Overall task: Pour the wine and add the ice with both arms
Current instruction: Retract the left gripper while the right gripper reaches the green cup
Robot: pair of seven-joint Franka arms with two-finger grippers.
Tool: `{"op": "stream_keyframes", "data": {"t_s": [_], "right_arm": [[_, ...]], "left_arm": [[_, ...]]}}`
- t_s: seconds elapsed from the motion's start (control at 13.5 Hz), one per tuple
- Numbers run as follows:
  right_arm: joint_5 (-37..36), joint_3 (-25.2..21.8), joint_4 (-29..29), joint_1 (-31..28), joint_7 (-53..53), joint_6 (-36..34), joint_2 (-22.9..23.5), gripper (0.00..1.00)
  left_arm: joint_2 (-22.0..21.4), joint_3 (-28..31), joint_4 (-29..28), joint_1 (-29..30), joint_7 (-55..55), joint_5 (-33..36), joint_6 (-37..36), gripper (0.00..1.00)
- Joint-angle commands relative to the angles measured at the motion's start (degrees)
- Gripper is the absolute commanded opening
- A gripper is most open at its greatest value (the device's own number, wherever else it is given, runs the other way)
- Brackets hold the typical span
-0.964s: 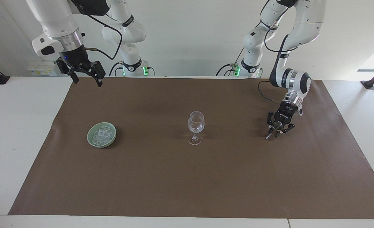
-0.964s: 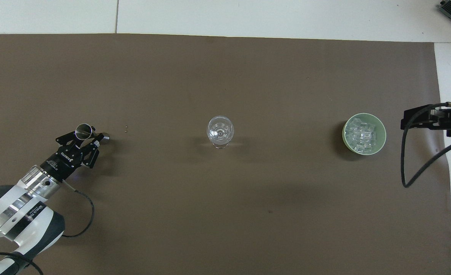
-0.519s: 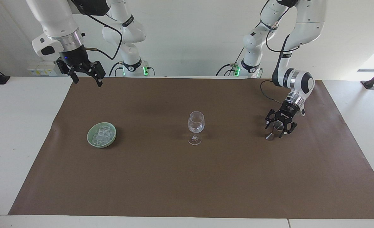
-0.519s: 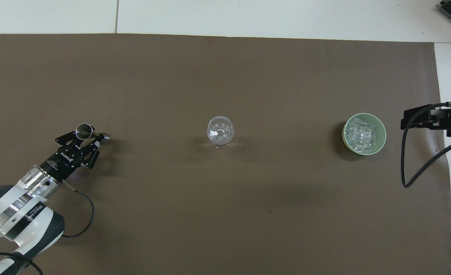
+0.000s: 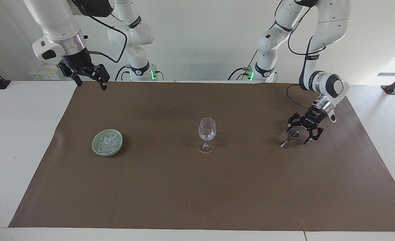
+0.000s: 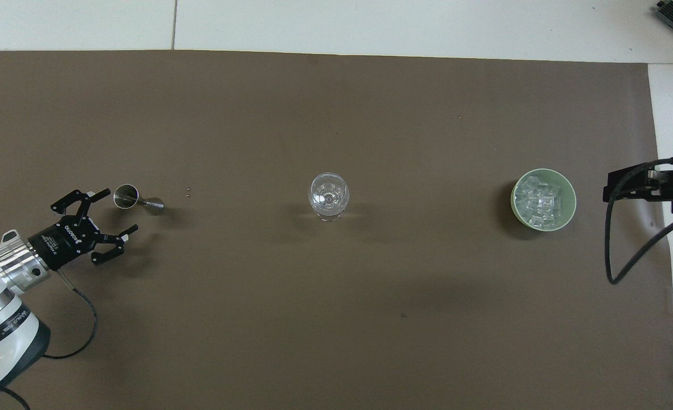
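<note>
The right hand [image 5: 89, 80] hangs in the air over the edge of the brown mat [image 5: 197, 187] at the right arm's end of the table [image 5: 16, 140]. Its fingers are spread and hold nothing. In the overhead view only part of this hand [image 6: 635, 185] shows, at the picture's edge beside the bowl. The right arm [image 5: 55, 23] waits there, well apart from everything on the mat.

The left hand [image 5: 303, 130] is low over the mat at the left arm's end of the table, its wrist sloping down from the left arm [image 5: 327, 26]. Its fingers are spread wide and empty. Seen from overhead, the left hand [image 6: 103, 225] stands just beside a small metal jigger [image 6: 137, 200], clear of it, with one fingertip close to the jigger's wider cup. The jigger [image 5: 290, 139] stands upright on the mat, its open cup turned upward.

About as far out from the robots as the jigger, a clear wine glass [image 5: 206, 134] stands upright near the middle of the mat, well apart from both hands. From overhead the wine glass [image 6: 329, 196] looks clear inside.

Slightly farther from the robots, toward the right arm's end, sits a pale green bowl [image 5: 96, 149]. The ice [image 5: 107, 142] lies heaped inside it, a cluster of small clear cubes. From overhead the ice [image 6: 543, 200] fills most of the bowl [image 6: 514, 199].
</note>
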Motion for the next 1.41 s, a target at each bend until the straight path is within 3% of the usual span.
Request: {"op": "stream_keyframes", "data": {"t_s": [0.0, 0.07, 0.22, 0.37, 0.67, 1.11, 1.19, 1.26, 1.33], "right_arm": [[-0.2, 0.2, -19.2, -1.0, -1.2, 18.1, -8.9, 1.0], [-0.2, 0.2, -25.5, -1.7, -1.2, 26.2, -10.6, 1.0], [-0.2, 0.1, -29.6, -1.9, -1.3, 31.0, -10.8, 1.0], [-0.2, 0.1, -30.2, -3.7, -1.9, 32.6, -6.5, 1.0], [-0.3, 0.2, -31.2, -4.2, -2.4, 43.7, 2.8, 1.0], [-0.3, 0.2, -32.4, -4.6, -5.0, 52.2, 10.0, 0.97], [-0.3, 0.2, -32.5, -4.5, -5.0, 51.9, 10.0, 0.89], [-0.3, 0.2, -32.7, -4.5, -5.2, 51.9, 10.0, 0.61], [-0.3, 0.2, -32.9, -4.5, -6.0, 51.9, 9.9, 0.23]], "left_arm": [[-4.2, 0.3, 1.6, 0.6, -2.7, 10.2, 0.1, 1.0], [-5.5, 0.3, 2.5, 0.6, -2.7, 14.4, 0.0, 1.0], [-7.4, 0.3, 4.6, 0.6, -2.7, 22.0, -0.3, 1.0], [-8.4, 0.3, 7.4, 0.6, -2.7, 31.1, -1.0, 1.0], [-8.1, 0.3, 15.5, 0.6, -1.4, 48.8, -6.5, 1.0], [-7.5, 0.4, 23.3, 0.0, 12.7, 63.1, -12.4, 1.0], [-7.5, 0.3, 24.7, -0.4, 14.9, 66.0, -13.2, 1.0], [-7.5, 0.3, 25.9, -0.6, 17.1, 68.6, -14.9, 1.0], [-7.6, 0.3, 27.6, -1.4, 19.3, 70.5, -16.1, 1.0]]}}
